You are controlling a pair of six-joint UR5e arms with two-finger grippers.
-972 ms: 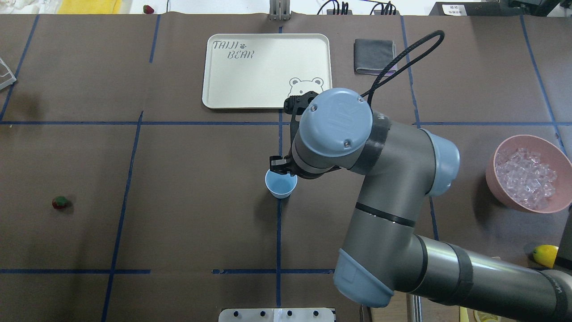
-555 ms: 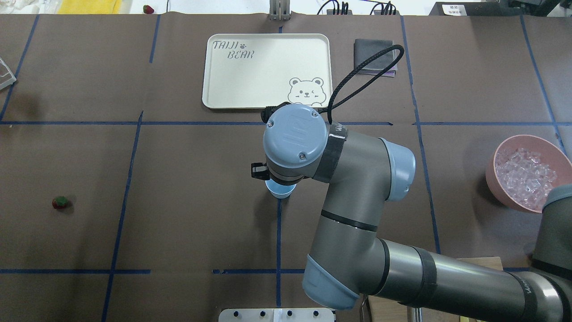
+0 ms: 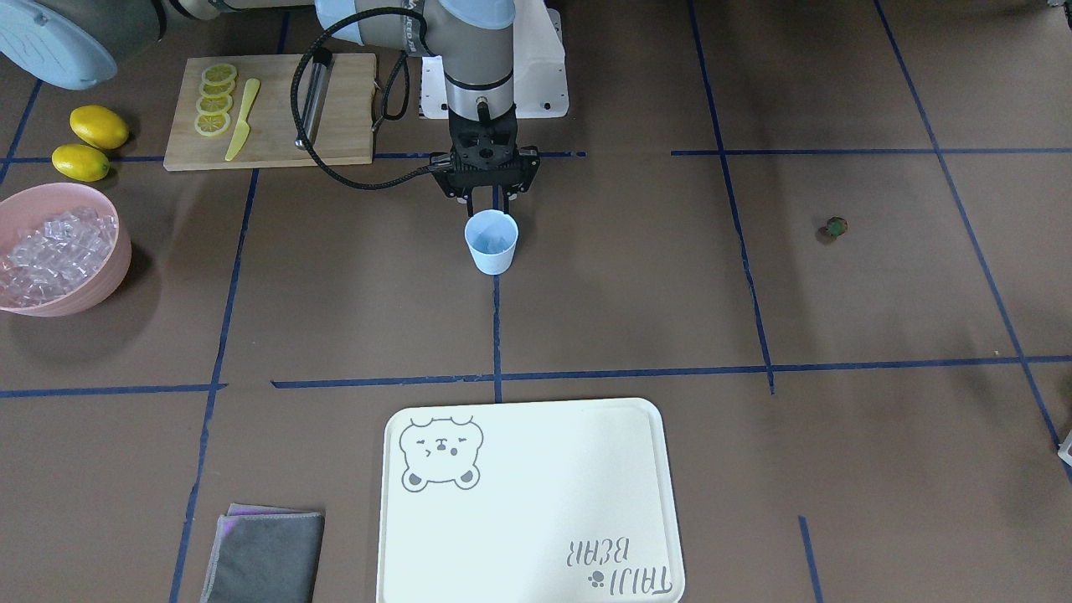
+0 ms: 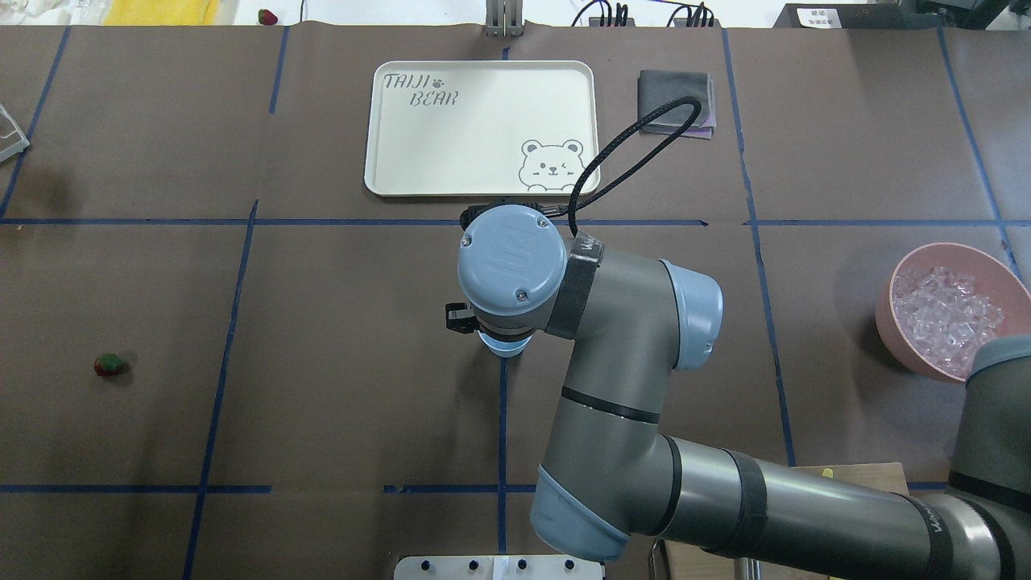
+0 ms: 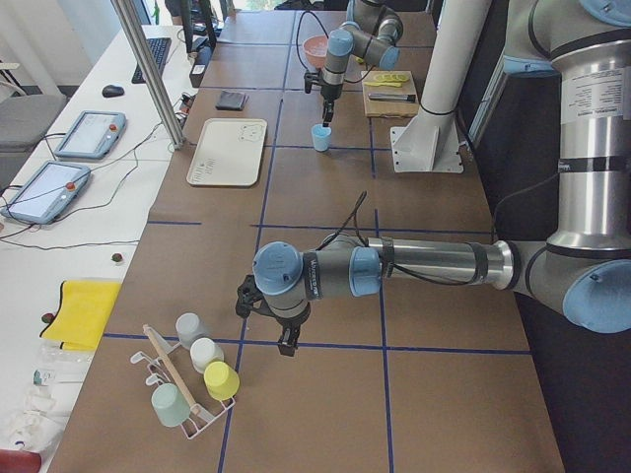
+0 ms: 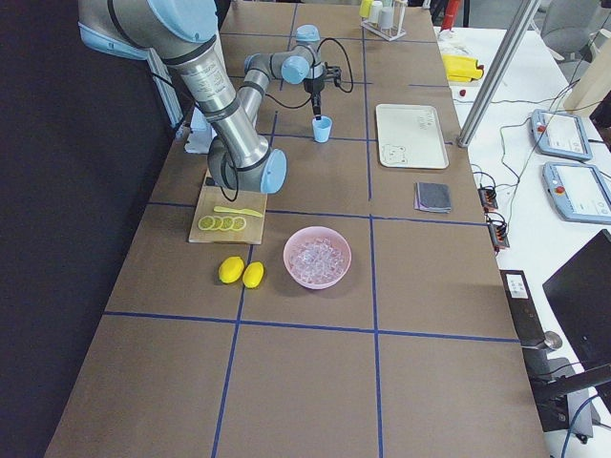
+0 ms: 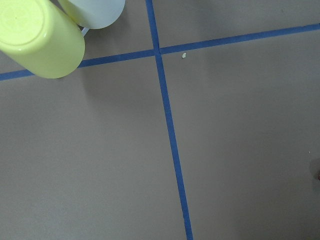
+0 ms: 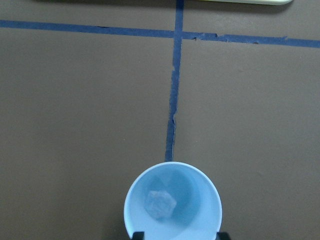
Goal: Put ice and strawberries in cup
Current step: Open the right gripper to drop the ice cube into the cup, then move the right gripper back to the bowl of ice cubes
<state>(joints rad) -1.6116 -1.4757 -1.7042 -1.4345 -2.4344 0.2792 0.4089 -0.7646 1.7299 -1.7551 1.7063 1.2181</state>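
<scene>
The light blue cup point(image 3: 492, 243) stands upright at the table's middle on a blue tape line. One clear ice cube point(image 8: 160, 204) lies in the cup point(image 8: 172, 205). My right gripper point(image 3: 490, 199) hangs open and empty just above the cup's rim, its fingertips point(image 8: 140, 235) on either side. In the overhead view my wrist hides most of the cup point(image 4: 503, 348). The strawberry point(image 4: 109, 365) lies alone far out on my left side. The pink bowl point(image 4: 950, 310) of ice cubes is at my right. My left gripper point(image 5: 281, 340) shows only in the exterior left view; I cannot tell if it is open.
A cream bear tray point(image 3: 528, 502) and a grey cloth point(image 3: 268, 544) lie at the far side. A cutting board point(image 3: 268, 109) with lemon slices and a knife, and two lemons point(image 3: 92, 138), sit near my right base. A rack of cups point(image 5: 187, 379) stands by my left gripper.
My right arm has swung left and settled with the gripper over the cup, so the wrist now covers most of it from overhead. The strawberry has not moved.
</scene>
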